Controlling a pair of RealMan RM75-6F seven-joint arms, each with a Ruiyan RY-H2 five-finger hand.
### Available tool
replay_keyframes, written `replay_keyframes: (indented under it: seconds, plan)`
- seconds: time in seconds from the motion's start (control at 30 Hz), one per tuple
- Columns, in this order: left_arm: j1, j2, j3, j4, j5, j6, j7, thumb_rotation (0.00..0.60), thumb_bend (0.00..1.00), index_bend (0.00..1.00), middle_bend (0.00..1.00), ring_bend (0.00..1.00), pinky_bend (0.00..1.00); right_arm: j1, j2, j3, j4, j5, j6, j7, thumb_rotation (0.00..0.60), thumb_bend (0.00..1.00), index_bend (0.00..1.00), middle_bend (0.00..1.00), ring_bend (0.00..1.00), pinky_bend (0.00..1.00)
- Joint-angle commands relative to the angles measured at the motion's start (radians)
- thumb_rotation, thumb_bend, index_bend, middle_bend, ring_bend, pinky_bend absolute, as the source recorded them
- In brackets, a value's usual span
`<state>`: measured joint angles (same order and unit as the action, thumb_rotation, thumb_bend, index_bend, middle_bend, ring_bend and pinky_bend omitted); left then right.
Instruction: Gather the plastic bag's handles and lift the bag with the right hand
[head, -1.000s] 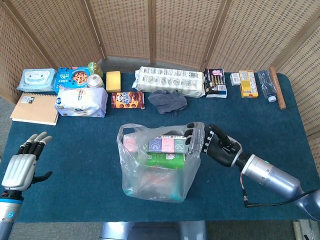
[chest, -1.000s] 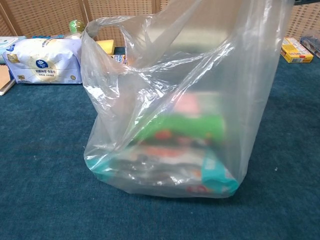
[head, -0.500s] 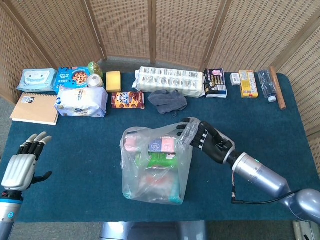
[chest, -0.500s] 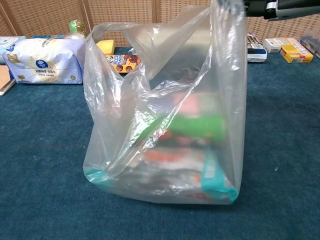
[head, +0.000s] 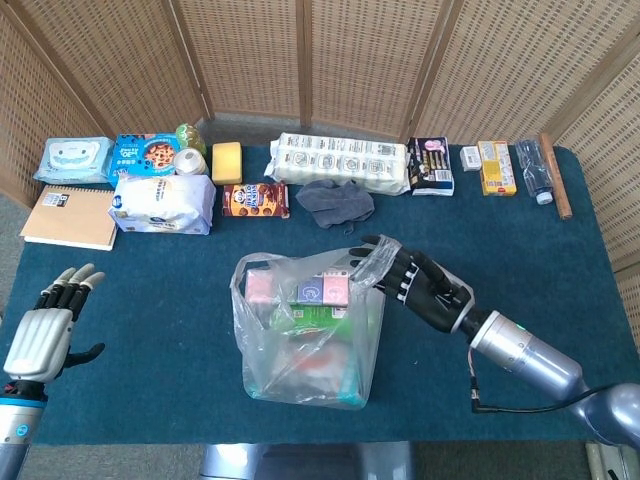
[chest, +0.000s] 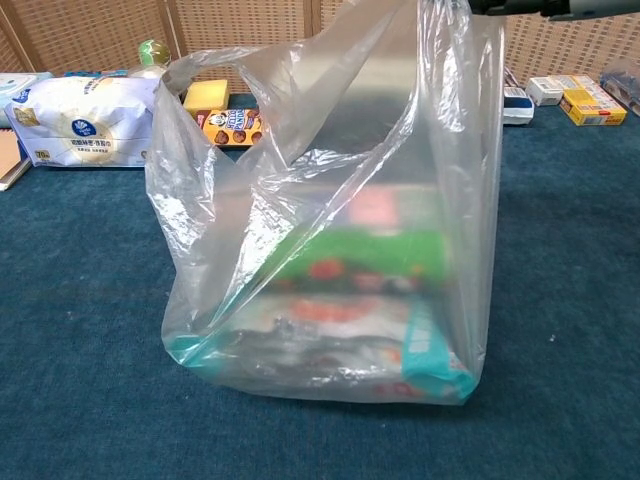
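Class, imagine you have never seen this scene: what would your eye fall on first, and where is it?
The clear plastic bag full of colourful packages stands mid-table on the blue cloth, filling the chest view. The right hand grips its right handle, pulled up taut, while the other handle sags free. The left hand waits open at the table's left edge.

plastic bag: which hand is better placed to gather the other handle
Right. The right hand already grips one handle at the plastic bag top; the left hand hangs open just inside the table's left edge.
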<state>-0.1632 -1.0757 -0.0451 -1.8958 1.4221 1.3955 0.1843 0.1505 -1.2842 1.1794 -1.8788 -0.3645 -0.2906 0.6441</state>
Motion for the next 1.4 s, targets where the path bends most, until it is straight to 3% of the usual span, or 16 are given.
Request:
replay_keyframes:
  seconds: [0.03,0.47,0.7,1.0,1.2,1.4]
  plan:
    - [0.0,0.001,0.0,-0.001,-0.001,0.0,0.0,0.6,0.04,0.1,0.07,0.01,0.13,-0.005,0.004,-0.008,-0.008,-0.039,0.033,-0.038,0.355,0.21,0.16,0.2,0.14,0.12]
    - [0.002,0.005,0.001,-0.009,0.002,0.004,0.007,0.6,0.04,0.1,0.07,0.01,0.14,-0.037,0.005,0.019,-0.022,-0.102,0.045,-0.128,0.351,0.21,0.16,0.2,0.14,0.11]
    - [0.004,0.008,0.001,-0.011,0.001,0.006,0.008,0.6,0.04,0.1,0.07,0.01,0.14,-0.017,-0.034,0.013,-0.028,-0.003,0.032,-0.029,0.355,0.21,0.19,0.2,0.14,0.16]
    - [0.005,0.007,0.001,-0.001,-0.001,0.007,-0.004,0.6,0.04,0.1,0.07,0.01,0.14,0.07,-0.04,-0.018,-0.077,0.047,0.133,0.072,0.357,0.21,0.22,0.24,0.17,0.22]
    - [0.006,0.005,0.0,0.01,-0.003,0.006,-0.016,0.6,0.04,0.1,0.07,0.01,0.14,0.096,-0.03,-0.027,-0.135,0.073,0.281,0.147,0.356,0.22,0.26,0.29,0.26,0.4]
    - [0.003,0.005,0.0,0.014,0.001,0.002,-0.021,0.6,0.04,0.1,0.07,0.01,0.14,0.09,0.017,-0.017,-0.184,0.09,0.364,0.209,0.363,0.23,0.37,0.44,0.49,0.65]
